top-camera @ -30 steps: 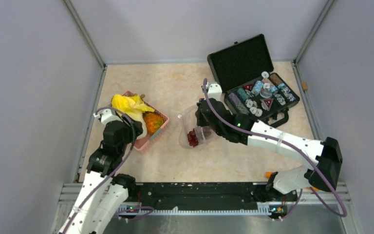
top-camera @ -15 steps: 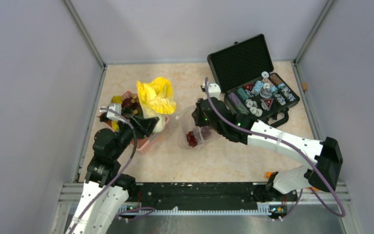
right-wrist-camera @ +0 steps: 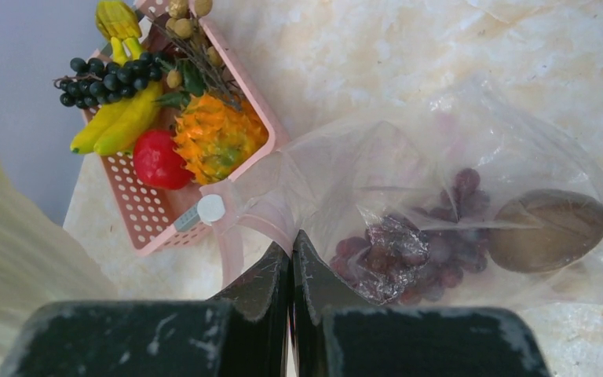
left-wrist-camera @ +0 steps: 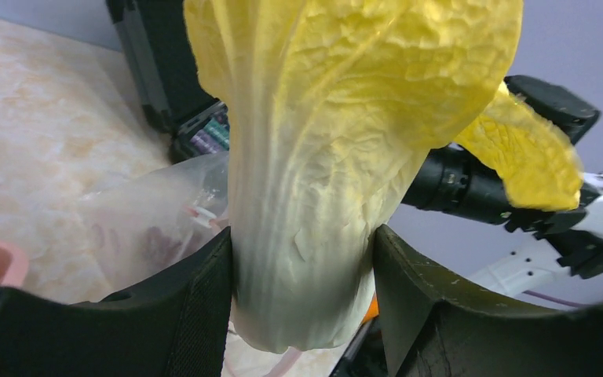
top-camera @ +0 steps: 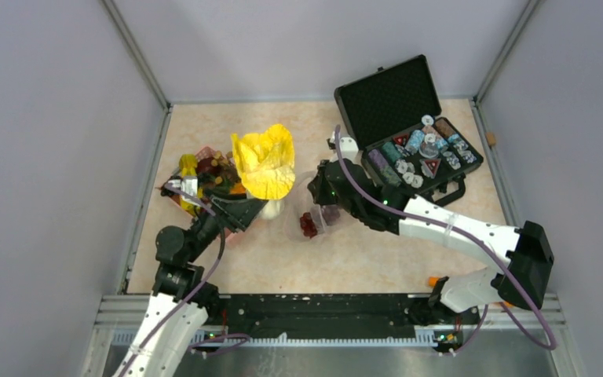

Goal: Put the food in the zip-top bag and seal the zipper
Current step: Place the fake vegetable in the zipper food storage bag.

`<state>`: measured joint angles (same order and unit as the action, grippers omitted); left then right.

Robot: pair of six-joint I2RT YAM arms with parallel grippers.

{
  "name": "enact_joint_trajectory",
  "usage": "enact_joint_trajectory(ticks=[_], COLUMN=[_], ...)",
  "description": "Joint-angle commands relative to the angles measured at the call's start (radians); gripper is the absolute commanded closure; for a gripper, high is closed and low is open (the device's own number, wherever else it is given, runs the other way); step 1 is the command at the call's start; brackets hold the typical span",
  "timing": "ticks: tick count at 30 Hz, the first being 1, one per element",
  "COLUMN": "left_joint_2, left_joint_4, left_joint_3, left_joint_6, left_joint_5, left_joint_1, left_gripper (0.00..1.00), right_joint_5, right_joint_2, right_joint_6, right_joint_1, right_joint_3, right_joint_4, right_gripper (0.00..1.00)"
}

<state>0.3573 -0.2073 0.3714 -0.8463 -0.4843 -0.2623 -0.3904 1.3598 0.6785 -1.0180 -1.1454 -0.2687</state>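
Partway: zip-top bag (right-wrist-camera: 440, 149) holds grapes (right-wrist-camera: 408, 251) and kiwi ball (right-wrist-camera: 548, 229); right claw (right-wrist-camera: 291, 259) pinched tight on its mouth; left claw (left-wrist-camera: 302, 298) clamps yellow cabbage (top-camera: 264, 161) beside the bag; more food in basket (right-wrist-camera: 137, 216), sealing not yet done.

light: bright, even | shadows: faint, soft | blur: zip-top bag (left-wrist-camera: 145, 224) in left wrist view

The top camera hangs high above and behind me and looks steeply down, far enough off to take in the whole worktop (top-camera: 283, 259). My left wrist camera peers out between my jaws, very close on the toy cabbage (left-wrist-camera: 314, 196), toward my right arm (left-wrist-camera: 471, 192); my right wrist camera looks nearly straight down, near the zip-top bag (right-wrist-camera: 440, 149) and pink basket (right-wrist-camera: 137, 216). All three views share that bag.
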Motion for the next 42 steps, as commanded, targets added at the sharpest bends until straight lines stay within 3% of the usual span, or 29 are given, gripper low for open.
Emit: enact_joint_trajectory(ticks=[1,3,14,19,23,31,42], left_joint_2=[-0.031,0.000,0.125,0.159,0.191,0.313,0.241], left_joint_4=[-0.412,-0.557,-0.790,-0.639,-0.708,-0.791,-0.668], left_joint_3=[-0.137,-0.186,-0.177,-0.123,-0.165,-0.219,-0.232], left_joint_6=[-0.225,-0.269,-0.201,-0.017,0.021,0.053,0.147], left_joint_5=[0.051,0.060,0.029,0.057,0.132,0.157,0.248], left_joint_1=[-0.002,-0.005,-0.119,-0.266,-0.326,-0.364,-0.372], left_gripper=[1.00,1.00,1.00,1.00,1.00,1.00,1.00], right_joint_5=[-0.010,-0.001,0.046,0.071,0.102,0.135,0.123], right_joint_2=[-0.068,-0.083,-0.055,-0.036,-0.043,-0.062,-0.125], right_joint_6=[0.061,0.085,0.122,0.127,0.135,0.146,0.158], right_joint_1=[0.008,0.009,0.009,0.010,0.011,0.011,0.017], right_joint_3=[0.022,0.042,0.011,-0.024,-0.031,-0.039,-0.014], right_joint_4=[0.078,0.117,0.132,0.133,0.152,0.164,0.169], right_gripper=[1.00,1.00,1.00,1.00,1.00,1.00,1.00])
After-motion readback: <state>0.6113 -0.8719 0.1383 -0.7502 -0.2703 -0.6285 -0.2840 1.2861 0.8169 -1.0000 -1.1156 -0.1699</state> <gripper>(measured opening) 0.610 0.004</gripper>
